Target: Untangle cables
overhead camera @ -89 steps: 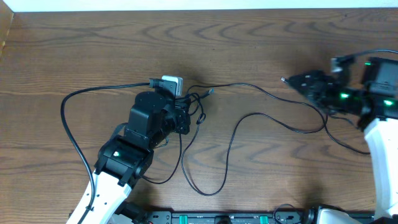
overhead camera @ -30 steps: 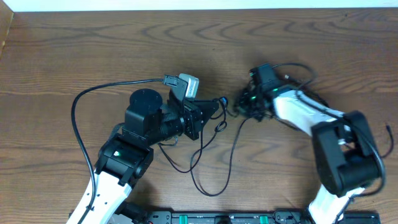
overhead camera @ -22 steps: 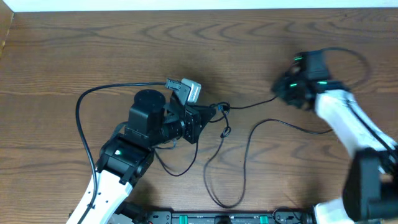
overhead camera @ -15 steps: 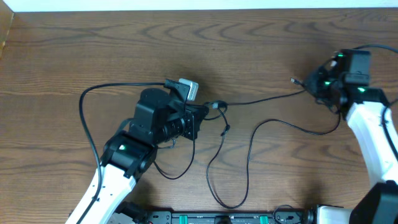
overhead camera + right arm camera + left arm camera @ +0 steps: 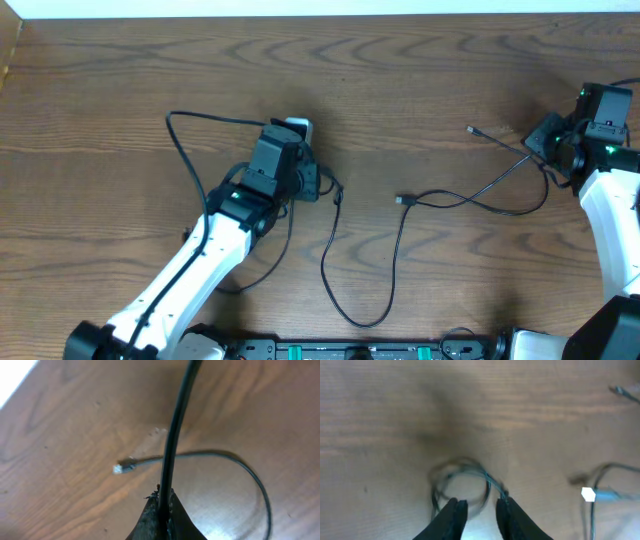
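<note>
My right gripper [image 5: 540,150] at the far right is shut on a thin black cable [image 5: 440,196]. In the right wrist view that cable [image 5: 175,430] runs straight up from the closed jaws [image 5: 164,496], and a small plug end [image 5: 118,468] lies on the wood behind. From the right gripper the cable crosses the table to a plug [image 5: 401,201], and another strand loops down and back up toward my left gripper [image 5: 328,187]. In the left wrist view the left gripper [image 5: 481,505] stands slightly open over a small coil of cable [image 5: 470,473]. A strand touches its right fingertip [image 5: 503,497], and nothing lies between the fingers.
The left arm's own thicker black wire [image 5: 190,150] arcs over the table to the left of its wrist. A free plug end [image 5: 469,129] lies at the upper right. The table's back edge [image 5: 300,16] runs along the top.
The right gripper has pulled its cable far to the right, away from the left gripper. The left gripper has opened and let go, and a plug end now lies mid-table.
</note>
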Tool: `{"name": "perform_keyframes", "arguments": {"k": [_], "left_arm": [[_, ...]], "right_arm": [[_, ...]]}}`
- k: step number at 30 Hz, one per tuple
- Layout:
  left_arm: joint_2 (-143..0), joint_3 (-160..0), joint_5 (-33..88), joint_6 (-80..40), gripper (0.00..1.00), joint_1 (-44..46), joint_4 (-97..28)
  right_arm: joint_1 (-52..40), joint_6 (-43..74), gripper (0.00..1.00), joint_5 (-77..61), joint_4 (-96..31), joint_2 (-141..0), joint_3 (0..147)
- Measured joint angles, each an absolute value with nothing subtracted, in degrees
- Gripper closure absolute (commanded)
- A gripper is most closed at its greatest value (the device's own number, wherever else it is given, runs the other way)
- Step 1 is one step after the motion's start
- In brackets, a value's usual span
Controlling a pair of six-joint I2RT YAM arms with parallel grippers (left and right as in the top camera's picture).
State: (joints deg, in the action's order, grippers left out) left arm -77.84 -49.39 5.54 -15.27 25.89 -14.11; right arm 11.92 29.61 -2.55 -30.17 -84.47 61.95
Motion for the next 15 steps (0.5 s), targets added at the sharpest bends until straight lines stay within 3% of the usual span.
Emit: {"name": "perform_keyframes", "arguments": {"k": [4,8,15], "left_arm": [[-78.35,-49.41,5.82,-18.11,0.41,25.89,-9.78],[-78.35,-49.43,7.88,-19.81,0.34,25.89,-9.04],[-78.35,-49.45,9.08,-20.73,0.30,25.91,-12.25]], "right_arm": [[11.92,29.17,0.99,-6.98,-23.40,-84.47,61.91],[11.92,28.95,0.98,-15.11,-14.79,-84.49,61.67],[11.64,28.38,0.99,-34.63,0.84,-84.47,61.87]]}}
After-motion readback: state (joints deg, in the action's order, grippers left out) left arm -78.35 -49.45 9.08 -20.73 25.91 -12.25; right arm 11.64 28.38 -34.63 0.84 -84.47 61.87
